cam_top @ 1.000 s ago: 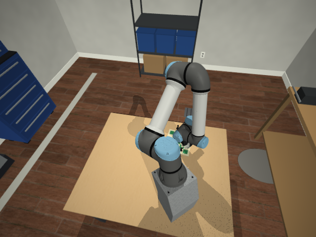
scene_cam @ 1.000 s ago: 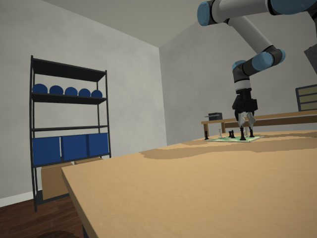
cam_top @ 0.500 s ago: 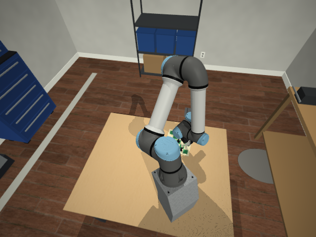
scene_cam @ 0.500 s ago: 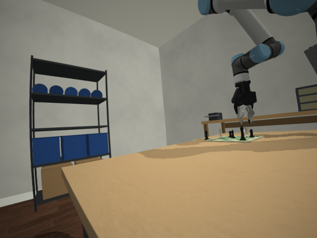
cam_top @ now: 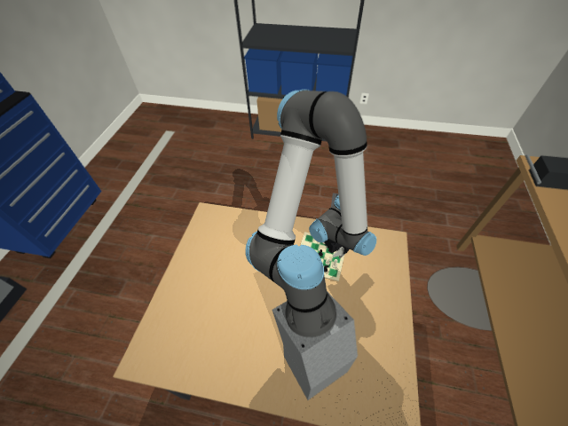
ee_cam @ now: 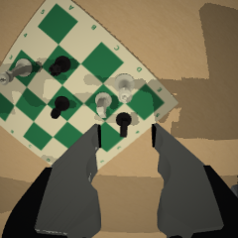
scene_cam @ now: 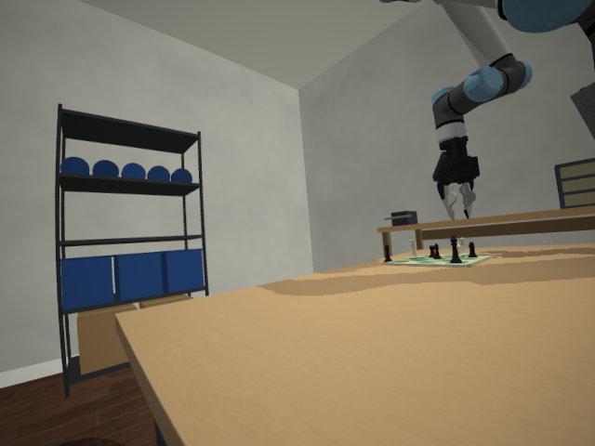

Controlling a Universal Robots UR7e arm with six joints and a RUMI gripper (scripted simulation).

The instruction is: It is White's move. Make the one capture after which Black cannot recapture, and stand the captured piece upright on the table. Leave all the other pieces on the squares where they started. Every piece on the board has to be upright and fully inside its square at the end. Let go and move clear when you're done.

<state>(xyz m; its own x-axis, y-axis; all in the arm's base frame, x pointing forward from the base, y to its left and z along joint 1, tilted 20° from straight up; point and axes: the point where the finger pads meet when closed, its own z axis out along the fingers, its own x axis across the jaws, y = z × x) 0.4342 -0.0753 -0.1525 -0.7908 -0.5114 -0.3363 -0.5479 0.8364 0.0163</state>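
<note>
The green-and-cream chessboard [ee_cam: 84, 84] lies on the tan table; it also shows in the exterior view [scene_cam: 440, 260] and, half hidden by the arm, in the top view [cam_top: 327, 256]. In the wrist view two white pieces [ee_cam: 125, 85] [ee_cam: 102, 101] stand side by side near the board's right corner, with a black piece [ee_cam: 122, 121] just in front of them. Two more black pieces [ee_cam: 60, 64] [ee_cam: 60, 105] and a white piece [ee_cam: 20, 69] stand further left. My gripper [ee_cam: 126, 125] [scene_cam: 458, 206] is open and empty. It hangs well above the pieces, over the black piece at the board's near edge.
A long wooden bench [scene_cam: 485, 223] with a dark box [scene_cam: 403, 218] stands behind the board. A black shelf with blue bins [scene_cam: 129, 230] is at the left wall. The arm's grey pedestal [cam_top: 316, 348] sits on the table near the board.
</note>
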